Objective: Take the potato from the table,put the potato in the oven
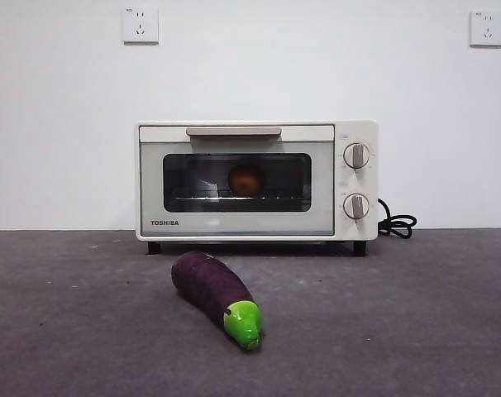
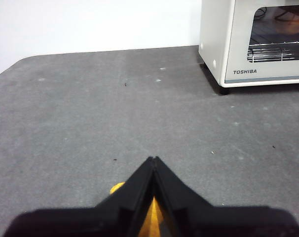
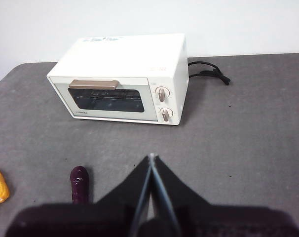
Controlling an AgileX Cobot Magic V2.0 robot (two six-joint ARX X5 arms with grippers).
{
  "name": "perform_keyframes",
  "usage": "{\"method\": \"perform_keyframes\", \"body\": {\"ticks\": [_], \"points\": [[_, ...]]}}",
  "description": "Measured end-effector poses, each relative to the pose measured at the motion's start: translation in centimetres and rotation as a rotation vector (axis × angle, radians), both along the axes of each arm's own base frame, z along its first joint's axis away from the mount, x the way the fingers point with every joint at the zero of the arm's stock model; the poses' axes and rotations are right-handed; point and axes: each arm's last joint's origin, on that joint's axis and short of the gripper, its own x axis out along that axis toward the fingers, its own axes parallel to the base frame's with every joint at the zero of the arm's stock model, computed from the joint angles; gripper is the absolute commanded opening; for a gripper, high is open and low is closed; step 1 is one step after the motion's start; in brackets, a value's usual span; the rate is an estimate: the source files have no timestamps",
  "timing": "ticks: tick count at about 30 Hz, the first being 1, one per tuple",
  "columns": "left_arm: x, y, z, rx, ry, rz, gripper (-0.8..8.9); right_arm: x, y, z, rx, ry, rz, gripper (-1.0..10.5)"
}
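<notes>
Already the potato (image 1: 246, 179) is seen inside the closed oven (image 1: 256, 180).
Both the left gripper (image 2: 154, 160) and right gripper (image 3: 152, 157) are pressed together, empty, above the table (image 1: 399, 331).

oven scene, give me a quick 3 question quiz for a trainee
1. True or false: the oven door is shut.
2. Where is the potato? A) on the table beside the eggplant B) on the rack inside the oven, seen through the window C) in a gripper
3. Fill in: the eggplant's green cap points ____ the oven.

Key
1. True: the door sits flush, handle at the top.
2. B. The left gripper and right gripper both have their jaws shut on nothing, above the table.
3. away from
</notes>
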Motion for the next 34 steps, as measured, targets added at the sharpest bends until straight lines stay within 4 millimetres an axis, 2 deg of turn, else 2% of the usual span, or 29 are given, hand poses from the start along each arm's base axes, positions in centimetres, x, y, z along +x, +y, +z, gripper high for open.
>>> {"method": "perform_keyframes", "body": {"ticks": [6, 14, 19, 22, 25, 29, 34], "points": [[0.0, 0.0, 0.0, 0.0, 0.0, 0.0, -0.04, -0.1, -0.2, 0.0, 0.002, -0.003, -0.034, 0.0], [0.0, 0.0, 0.0, 0.0, 0.003, 0.0, -0.04, -0.8, -1.3, 0.0, -0.025, -0.032, -0.288, 0.0], [0.0, 0.0, 0.0, 0.0, 0.003, 0.0, -0.04, -0.4, -1.3, -0.7, -0.13, -0.006, -0.399, 0.0], [0.0, 0.0, 0.0, 0.0, 0.003, 0.0, -0.04, 0.9, -0.7, -1.8, -0.169, 0.0, -0.35, 0.0], [0.0, 0.0, 0.0, -0.001, 0.004, 0.0, -0.04, 2.5, 0.0, -3.2, -0.153, -0.043, -0.226, 0.0], [0.0, 0.0, 0.0, -0.001, 0.006, 0.0, -0.04, 4.7, 0.5, -5.8, -0.109, -0.167, -0.103, 0.0], [0.0, 0.0, -0.1, 0.0, 0.009, 0.0, -0.04, 6.5, 0.4, -10.0, -0.086, -0.28, -0.11, 0.0]]}}
